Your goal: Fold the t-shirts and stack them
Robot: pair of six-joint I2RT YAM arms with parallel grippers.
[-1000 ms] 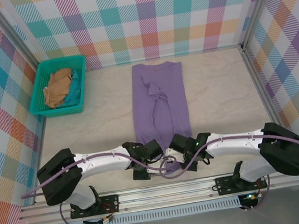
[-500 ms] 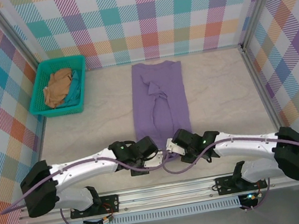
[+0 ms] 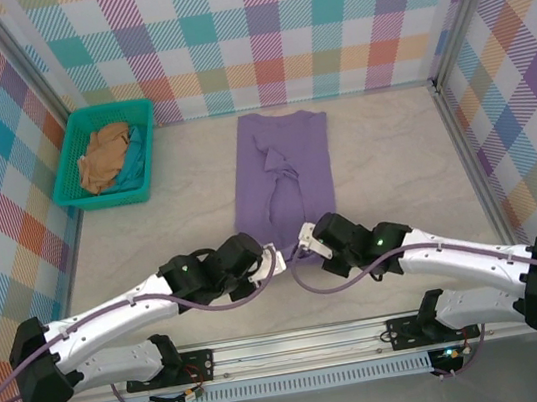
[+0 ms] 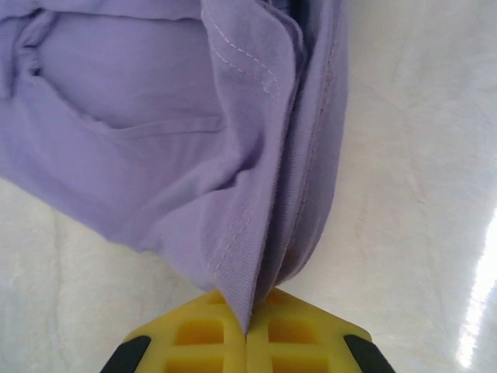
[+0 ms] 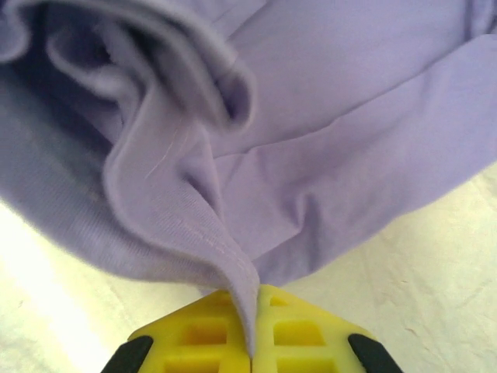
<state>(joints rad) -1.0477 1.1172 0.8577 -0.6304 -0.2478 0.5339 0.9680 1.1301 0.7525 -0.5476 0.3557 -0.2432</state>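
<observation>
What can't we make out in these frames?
Top view: near hem of the lavender t-shirt, hidden under left gripper and right gripper.
Top view: how many garments lie in the basket; tan shirt bunched, too small.
Wrist views: finger bodies cut off by bottom edge.

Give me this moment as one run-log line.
phase: folding lavender t-shirt | left gripper: shut on its near hem | right gripper: shut on near hem | tan t-shirt: in teal basket

Bright, even light with soft shadows. Right of the left gripper [image 4: 248,336], the table [image 4: 419,155] carries a white glare streak. The lavender t-shirt [image 5: 334,140] blurs just above the right gripper [image 5: 252,338].
</observation>
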